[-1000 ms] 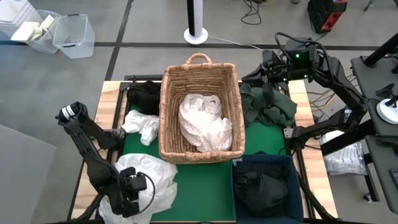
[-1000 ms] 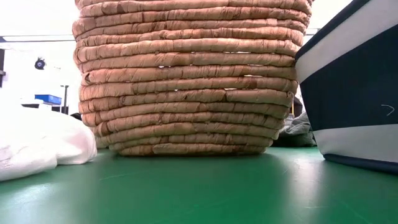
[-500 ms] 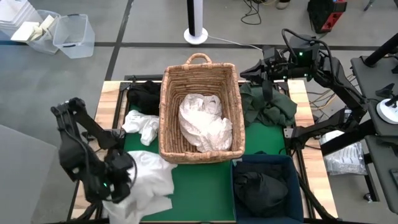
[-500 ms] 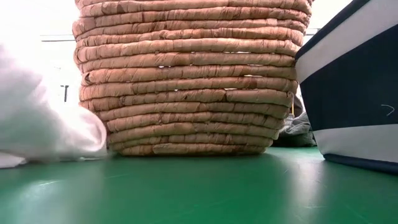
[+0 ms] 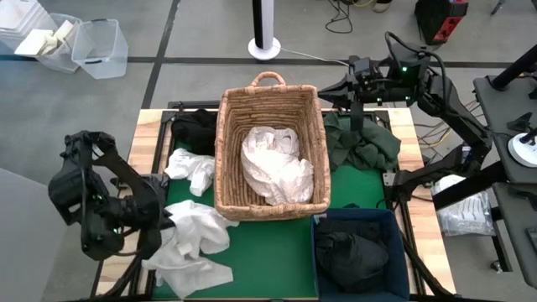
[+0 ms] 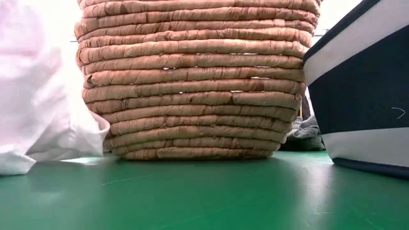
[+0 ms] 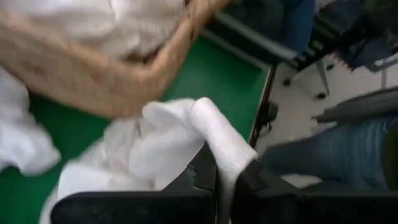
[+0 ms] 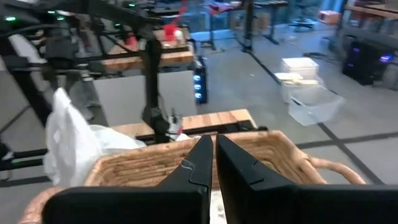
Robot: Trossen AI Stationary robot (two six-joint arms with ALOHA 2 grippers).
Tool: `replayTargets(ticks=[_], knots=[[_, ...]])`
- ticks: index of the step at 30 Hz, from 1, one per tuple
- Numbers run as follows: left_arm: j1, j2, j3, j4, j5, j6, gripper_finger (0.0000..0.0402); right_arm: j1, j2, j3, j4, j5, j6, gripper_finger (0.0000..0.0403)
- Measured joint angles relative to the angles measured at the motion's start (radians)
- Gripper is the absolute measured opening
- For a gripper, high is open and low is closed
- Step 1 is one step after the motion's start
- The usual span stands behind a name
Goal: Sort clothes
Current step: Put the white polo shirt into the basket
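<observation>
My left gripper [image 5: 161, 220] [image 7: 225, 177] hovers over the table's near left corner, shut on a white garment [image 5: 191, 247] [image 6: 38, 102]. My right gripper [image 5: 334, 91] [image 8: 213, 152] is shut and empty, raised by the far right corner of the wicker basket [image 5: 268, 143]. Another white garment [image 5: 277, 166] lies in the basket, and a third [image 5: 191, 169] rests on the table to its left. A dark green garment [image 5: 362, 144] lies heaped right of the basket. A black one [image 5: 195, 127] sits at the far left. My left gripper pinches a bunched fold of the white garment [image 7: 227, 146] between its two fingers. The cloth hangs slack below and beside the fingers. Its lower part [image 5: 197, 273] [image 6: 19, 163] lies on the green mat.
The dark blue bin [image 5: 394, 252] stands at the near right with a dark garment [image 5: 348, 256] inside. The basket [image 6: 192, 76] fills the table's middle. Green mat [image 6: 211, 191] shows between the basket, the bin and the near edge. Clear plastic tubs [image 5: 99, 49] sit on the floor beyond.
My left gripper has risen from the near edge and moved toward the table's left, staying shut on the white garment. The garment has been drawn up from a flat heap into a hanging bunch, with its lower part on the mat. My right gripper has shifted from above the green garment toward the basket's far right corner.
</observation>
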Motion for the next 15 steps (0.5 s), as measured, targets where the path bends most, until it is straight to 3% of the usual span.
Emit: replayTargets(ticks=[4, 15], knots=[[0.000, 0.000, 0.057, 0.002, -0.086, 0.076, 0.0000, 0.000, 0.033, 0.000, 0.049, -0.061, 0.013, 0.0013], [0.000, 0.046, 0.298, 0.001, -0.336, 0.351, 0.0000, 0.082, 0.106, 0.014, 0.162, -0.087, -0.025, 0.0015]])
